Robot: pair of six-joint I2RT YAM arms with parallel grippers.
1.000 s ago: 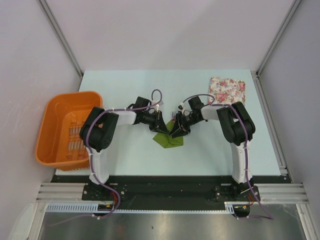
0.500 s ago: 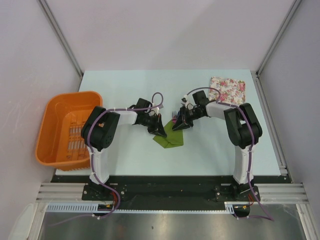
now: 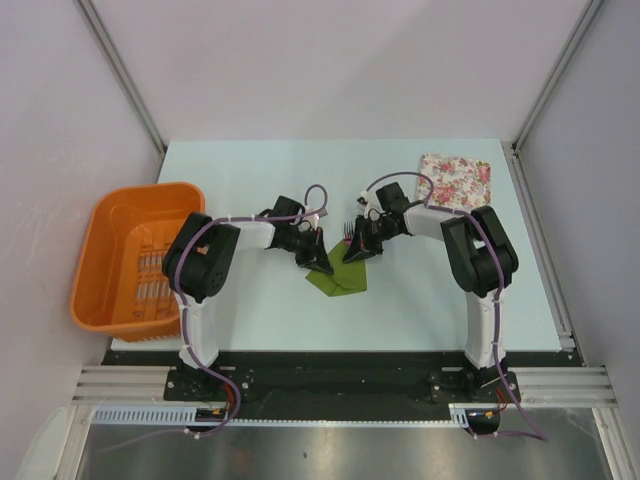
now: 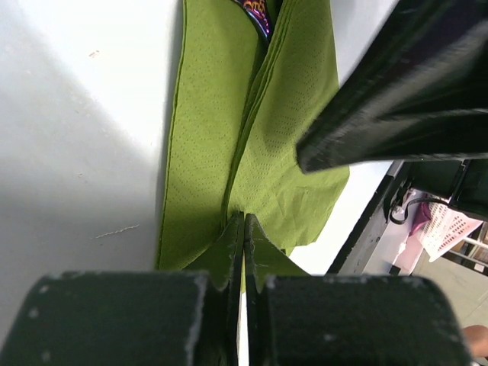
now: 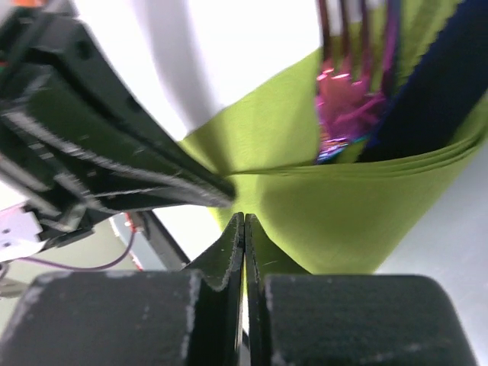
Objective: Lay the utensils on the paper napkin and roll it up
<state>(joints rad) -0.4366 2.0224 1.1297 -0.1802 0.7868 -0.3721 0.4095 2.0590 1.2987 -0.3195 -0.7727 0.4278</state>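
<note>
Currently I see the right gripper closed on nothing and the left gripper (image 4: 244, 236) pinched fully closed on the paper napkin (image 4: 206, 137), which lies mid-way across the table (image 3: 250, 170), folded around the utensils (image 5: 347, 114).

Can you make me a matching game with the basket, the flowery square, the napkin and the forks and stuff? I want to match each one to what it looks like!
Things:
1. basket
2. flowery square
3. napkin
4. utensils

Looks:
A. green and folded up
B. orange
C. pink flowers on white
D. shiny purple, tucked inside the fold

Pairs: 1-B, 2-C, 3-A, 4-D
</note>
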